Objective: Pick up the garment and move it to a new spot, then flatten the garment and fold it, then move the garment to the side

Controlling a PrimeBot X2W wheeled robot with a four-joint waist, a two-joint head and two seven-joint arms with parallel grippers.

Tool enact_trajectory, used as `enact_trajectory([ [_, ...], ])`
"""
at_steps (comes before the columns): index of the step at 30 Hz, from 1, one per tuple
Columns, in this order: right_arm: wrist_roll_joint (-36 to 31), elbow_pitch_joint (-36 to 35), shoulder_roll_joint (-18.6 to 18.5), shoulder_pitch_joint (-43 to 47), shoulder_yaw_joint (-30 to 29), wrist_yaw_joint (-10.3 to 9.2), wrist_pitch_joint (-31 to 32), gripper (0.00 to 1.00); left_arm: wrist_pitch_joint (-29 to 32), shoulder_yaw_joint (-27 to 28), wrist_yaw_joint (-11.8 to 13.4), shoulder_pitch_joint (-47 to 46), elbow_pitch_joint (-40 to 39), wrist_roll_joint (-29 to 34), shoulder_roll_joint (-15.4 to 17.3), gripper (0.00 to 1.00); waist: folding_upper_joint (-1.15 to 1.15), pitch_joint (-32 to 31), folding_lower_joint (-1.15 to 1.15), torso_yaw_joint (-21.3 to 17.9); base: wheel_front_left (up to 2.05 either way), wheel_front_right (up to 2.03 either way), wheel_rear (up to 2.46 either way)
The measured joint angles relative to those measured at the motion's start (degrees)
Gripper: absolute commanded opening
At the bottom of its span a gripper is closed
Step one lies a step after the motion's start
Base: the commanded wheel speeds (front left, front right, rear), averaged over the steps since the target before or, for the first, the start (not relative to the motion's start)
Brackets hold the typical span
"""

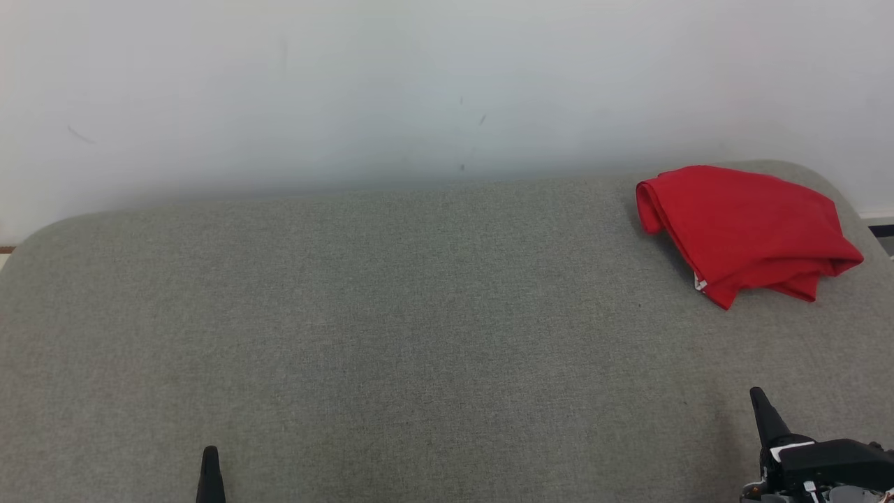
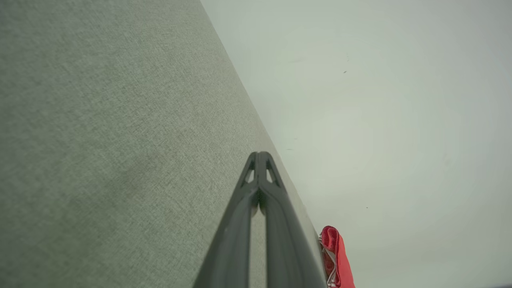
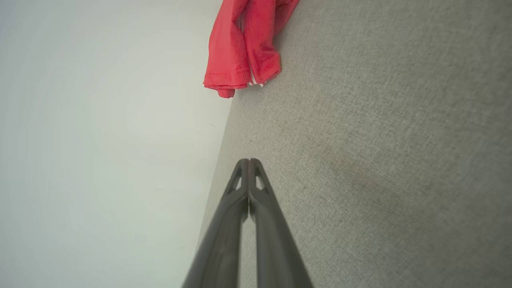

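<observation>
Red garment is lying folded at far right corner of counter; left tool and right tool are both sitting closed, empty.

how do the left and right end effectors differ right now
The right end effector sits nearer the red garment; the left end effector is far across the grey surface. The right shows its wrist housing in the head view, the left a dark fingertip. Both are shut and empty.
</observation>
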Motion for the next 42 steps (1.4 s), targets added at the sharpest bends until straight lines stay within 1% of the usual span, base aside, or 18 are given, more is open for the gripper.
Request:
enact_trajectory([
  [14,7.62,0.9,0.04,-1.31,-3.39,0.0,3.72,0.0,0.35,-1.44,-0.69,-1.2,0.97,-8.89,0.0,0.0,0.0,0.33,0.0,0.23,0.0,0.0,0.0],
  [42,19.47,2.25,0.21,-3.37,-8.76,0.0,9.4,0.0,0.97,-3.7,-1.51,-2.98,2.52,-22.06,0.01,0.0,0.0,0.95,0.0,0.66,0.0,0.0,0.0],
])
